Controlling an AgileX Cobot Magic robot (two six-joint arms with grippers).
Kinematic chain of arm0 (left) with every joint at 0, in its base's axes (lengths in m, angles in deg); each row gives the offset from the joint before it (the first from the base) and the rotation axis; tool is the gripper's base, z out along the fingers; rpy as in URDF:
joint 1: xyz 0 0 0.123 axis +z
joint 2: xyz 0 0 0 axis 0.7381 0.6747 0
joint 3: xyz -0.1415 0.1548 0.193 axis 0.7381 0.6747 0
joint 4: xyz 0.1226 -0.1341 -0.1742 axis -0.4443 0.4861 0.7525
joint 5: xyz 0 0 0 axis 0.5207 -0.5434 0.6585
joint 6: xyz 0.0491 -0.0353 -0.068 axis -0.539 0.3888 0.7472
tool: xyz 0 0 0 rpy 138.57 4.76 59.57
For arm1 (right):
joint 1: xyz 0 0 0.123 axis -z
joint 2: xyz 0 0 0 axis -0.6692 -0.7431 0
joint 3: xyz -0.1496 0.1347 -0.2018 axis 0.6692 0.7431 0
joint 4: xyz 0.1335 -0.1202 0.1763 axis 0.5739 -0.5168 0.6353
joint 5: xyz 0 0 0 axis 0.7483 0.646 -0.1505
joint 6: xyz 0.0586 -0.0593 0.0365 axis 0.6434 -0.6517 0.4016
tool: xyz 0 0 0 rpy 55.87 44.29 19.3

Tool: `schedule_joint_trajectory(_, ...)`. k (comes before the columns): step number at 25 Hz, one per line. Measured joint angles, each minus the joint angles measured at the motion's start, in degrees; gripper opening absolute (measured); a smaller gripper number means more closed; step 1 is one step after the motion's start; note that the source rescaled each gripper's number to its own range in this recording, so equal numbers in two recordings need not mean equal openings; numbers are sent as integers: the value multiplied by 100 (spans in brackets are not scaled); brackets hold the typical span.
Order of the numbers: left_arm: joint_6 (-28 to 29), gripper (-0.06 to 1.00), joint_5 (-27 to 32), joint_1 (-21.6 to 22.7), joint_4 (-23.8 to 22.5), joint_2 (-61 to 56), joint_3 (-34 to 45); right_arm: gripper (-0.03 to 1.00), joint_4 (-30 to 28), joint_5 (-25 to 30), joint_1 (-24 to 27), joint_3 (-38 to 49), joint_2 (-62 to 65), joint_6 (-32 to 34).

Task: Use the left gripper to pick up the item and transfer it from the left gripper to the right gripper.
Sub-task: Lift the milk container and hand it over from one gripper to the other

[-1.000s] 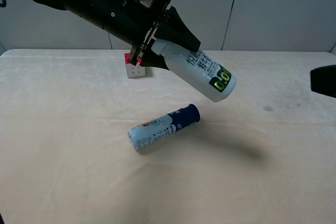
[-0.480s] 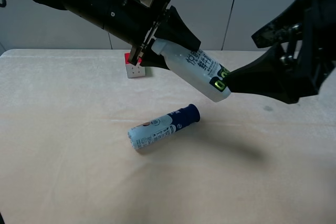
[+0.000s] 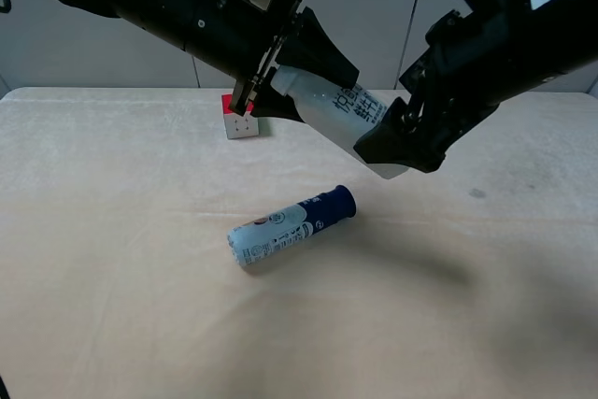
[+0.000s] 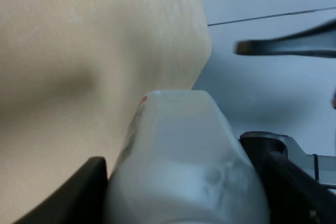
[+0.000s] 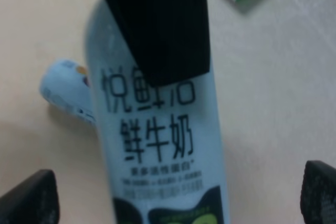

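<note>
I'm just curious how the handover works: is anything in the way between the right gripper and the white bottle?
Nothing visible. The white bottle, held in the air by the left gripper, has its base between the open fingers of the right gripper. The tube and cube sit on the table.

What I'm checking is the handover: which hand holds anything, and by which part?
The left hand holds the bottle by its cap end; the right hand is open around its base.
</note>
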Motion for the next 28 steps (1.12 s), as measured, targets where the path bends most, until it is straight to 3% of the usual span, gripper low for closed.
schedule_joint_trajectory(28,-78,5,0,0,0,0,0,100,95,-448,0,-4,-886,-11)
